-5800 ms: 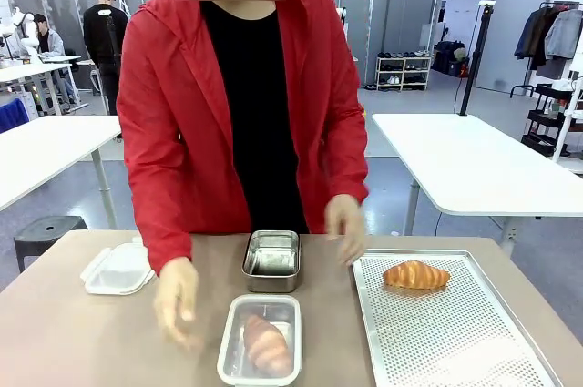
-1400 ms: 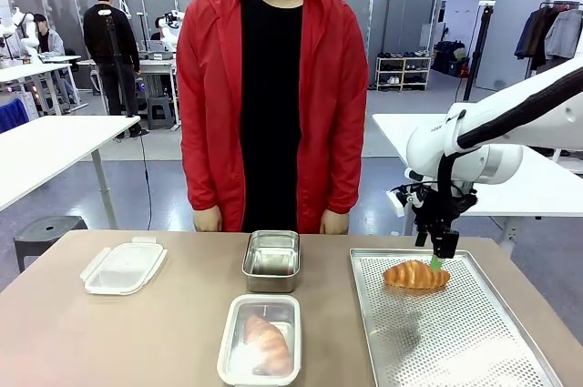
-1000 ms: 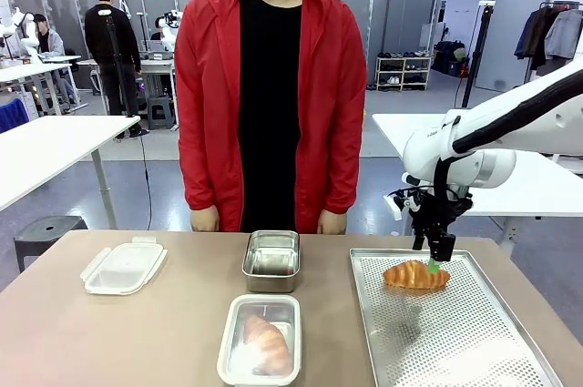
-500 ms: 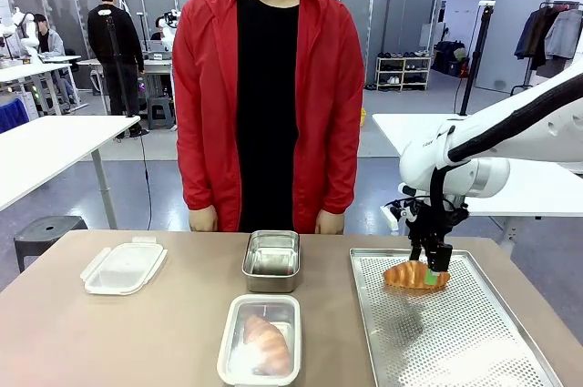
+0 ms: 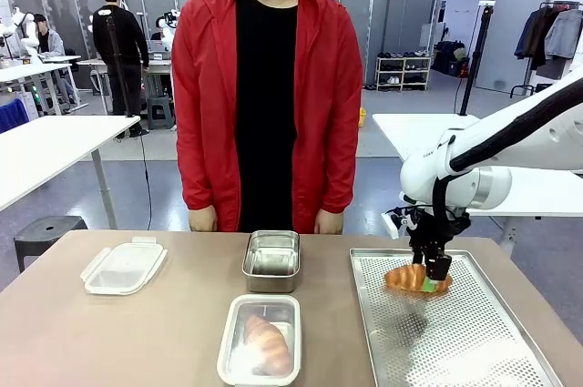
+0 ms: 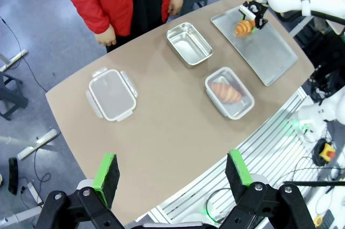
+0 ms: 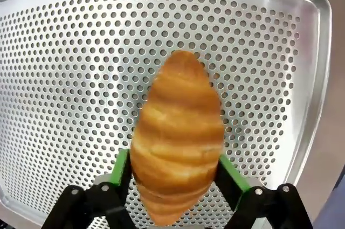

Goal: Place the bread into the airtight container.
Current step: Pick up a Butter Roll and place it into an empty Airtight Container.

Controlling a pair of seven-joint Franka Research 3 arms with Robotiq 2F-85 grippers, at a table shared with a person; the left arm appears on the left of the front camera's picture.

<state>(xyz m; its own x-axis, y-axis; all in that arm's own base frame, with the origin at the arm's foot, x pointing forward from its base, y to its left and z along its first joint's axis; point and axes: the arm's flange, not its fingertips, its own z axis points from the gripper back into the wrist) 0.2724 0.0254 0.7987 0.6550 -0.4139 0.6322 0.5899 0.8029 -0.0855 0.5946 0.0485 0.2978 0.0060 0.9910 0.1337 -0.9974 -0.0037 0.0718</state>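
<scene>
A golden croissant, the bread, lies at the far end of the perforated metal tray. My right gripper reaches down from above it, its green pads pressed against both flanks of the croissant. The clear airtight container sits closed at the table's front centre with another croissant inside. My left gripper hangs open high above the table, holding nothing.
An open steel box stands behind the clear container. A clear snap-lock lid lies at the left. A person in a red jacket stands at the far edge, hands hanging at the sides.
My right gripper came down over the croissant on the tray and its jaws closed in against the croissant's sides. The person straightened up and dropped their hands to their sides.
</scene>
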